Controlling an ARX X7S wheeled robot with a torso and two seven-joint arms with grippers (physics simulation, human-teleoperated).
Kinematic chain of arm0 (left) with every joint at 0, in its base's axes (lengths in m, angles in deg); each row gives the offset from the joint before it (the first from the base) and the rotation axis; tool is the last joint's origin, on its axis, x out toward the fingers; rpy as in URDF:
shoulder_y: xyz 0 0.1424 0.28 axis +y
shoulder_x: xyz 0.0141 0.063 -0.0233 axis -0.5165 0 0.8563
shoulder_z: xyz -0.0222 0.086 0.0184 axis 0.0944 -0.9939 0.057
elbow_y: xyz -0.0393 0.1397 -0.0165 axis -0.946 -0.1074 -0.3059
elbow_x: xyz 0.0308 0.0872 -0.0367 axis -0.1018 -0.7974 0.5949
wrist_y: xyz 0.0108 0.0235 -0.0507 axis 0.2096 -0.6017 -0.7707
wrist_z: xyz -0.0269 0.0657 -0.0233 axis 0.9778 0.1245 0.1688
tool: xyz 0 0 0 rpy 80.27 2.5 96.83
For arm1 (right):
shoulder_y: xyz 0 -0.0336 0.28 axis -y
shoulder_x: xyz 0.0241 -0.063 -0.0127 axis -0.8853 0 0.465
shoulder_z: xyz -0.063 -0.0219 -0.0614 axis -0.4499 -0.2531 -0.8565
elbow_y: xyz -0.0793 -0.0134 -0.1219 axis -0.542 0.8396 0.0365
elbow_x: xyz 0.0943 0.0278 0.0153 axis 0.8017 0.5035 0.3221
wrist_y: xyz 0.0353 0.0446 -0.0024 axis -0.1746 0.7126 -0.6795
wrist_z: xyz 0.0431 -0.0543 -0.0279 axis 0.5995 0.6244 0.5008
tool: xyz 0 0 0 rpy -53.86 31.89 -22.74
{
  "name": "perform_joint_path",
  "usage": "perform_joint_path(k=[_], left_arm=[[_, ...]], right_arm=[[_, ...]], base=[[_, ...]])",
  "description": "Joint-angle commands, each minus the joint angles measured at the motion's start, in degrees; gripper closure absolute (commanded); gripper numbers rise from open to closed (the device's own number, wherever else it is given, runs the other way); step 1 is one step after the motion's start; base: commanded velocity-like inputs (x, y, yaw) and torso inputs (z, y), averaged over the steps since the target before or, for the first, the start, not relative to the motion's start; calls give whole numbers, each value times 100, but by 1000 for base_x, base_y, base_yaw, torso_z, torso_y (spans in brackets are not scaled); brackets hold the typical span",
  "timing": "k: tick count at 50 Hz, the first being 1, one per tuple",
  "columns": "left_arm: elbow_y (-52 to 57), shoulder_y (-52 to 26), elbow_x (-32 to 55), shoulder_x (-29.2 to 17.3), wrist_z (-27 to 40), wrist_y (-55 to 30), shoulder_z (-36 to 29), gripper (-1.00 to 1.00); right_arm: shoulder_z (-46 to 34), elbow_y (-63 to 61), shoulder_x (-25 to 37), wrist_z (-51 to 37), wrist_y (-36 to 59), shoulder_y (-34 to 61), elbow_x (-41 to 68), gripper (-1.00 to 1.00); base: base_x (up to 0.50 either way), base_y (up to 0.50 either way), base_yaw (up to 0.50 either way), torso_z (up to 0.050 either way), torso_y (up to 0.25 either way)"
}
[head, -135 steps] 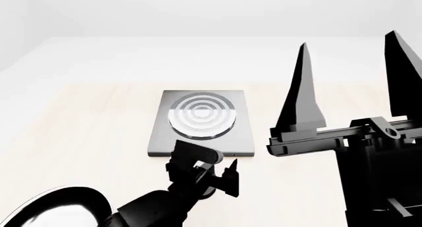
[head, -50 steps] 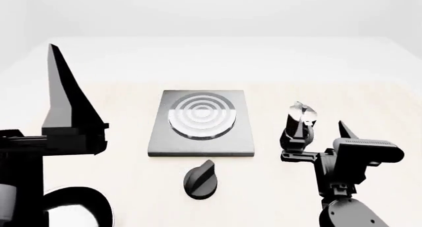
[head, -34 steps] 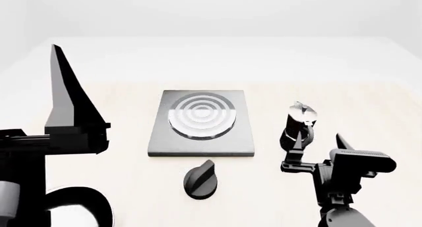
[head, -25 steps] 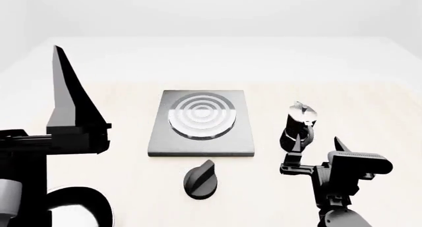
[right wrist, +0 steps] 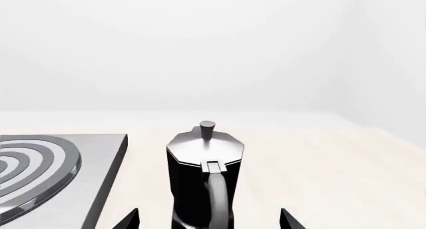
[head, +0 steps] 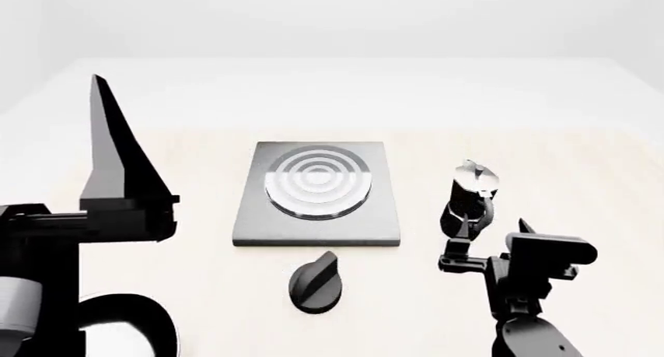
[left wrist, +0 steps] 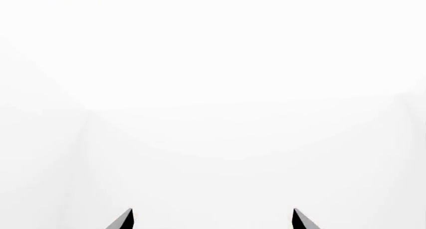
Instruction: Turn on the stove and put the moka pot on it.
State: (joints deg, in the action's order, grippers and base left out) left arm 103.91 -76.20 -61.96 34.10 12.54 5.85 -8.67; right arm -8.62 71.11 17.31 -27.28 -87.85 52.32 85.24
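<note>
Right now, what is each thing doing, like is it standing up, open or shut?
Coffee pot: upright on the table, lid shut, not held.
Hotplate: flat, nothing on it.
Knob: on the table, untouched.
Right pincer: open, just short of the pot's handle.
Left pincer: open, empty, raised.

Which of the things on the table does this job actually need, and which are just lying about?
Needed: stove, its knob, moka pot, right gripper lined up on the pot's handle, jaws open.
Lying about: frying pan; left gripper raised, holding nothing.

Grey stove point(head: 316, 194), black knob point(head: 316, 283) before it, moka pot point(head: 470, 199) right, right pincer point(head: 484, 244) in front
</note>
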Motion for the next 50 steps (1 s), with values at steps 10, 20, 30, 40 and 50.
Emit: perform_joint_path(k=[10, 20, 30, 40, 50], left_arm=[[13, -68, 62, 5, -22, -57, -13, -100], [-19, -58, 43, 19, -47, -29, -35, -100], [-16, -36, 42, 9, -46, -11, -26, -100], [-12, -44, 44, 16, -49, -12, -29, -100], [30, -49, 70, -28, -25, -39, 14, -100]], right_arm=[[13, 801, -291, 305, -1, 365, -7, -100], [-1, 1044, -409, 403, 67, 610, -37, -100], [40, 1629, -653, 619, -31, 809, -9, -100], [54, 2071, -797, 776, -106, 923, -21, -100], [-2, 2423, -907, 818, -169, 1004, -138, -100]], base=[[0, 0, 0, 0, 0], [0, 0, 0, 0, 0], [0, 0, 0, 0, 0], [0, 0, 0, 0, 0], [0, 0, 0, 0, 0]])
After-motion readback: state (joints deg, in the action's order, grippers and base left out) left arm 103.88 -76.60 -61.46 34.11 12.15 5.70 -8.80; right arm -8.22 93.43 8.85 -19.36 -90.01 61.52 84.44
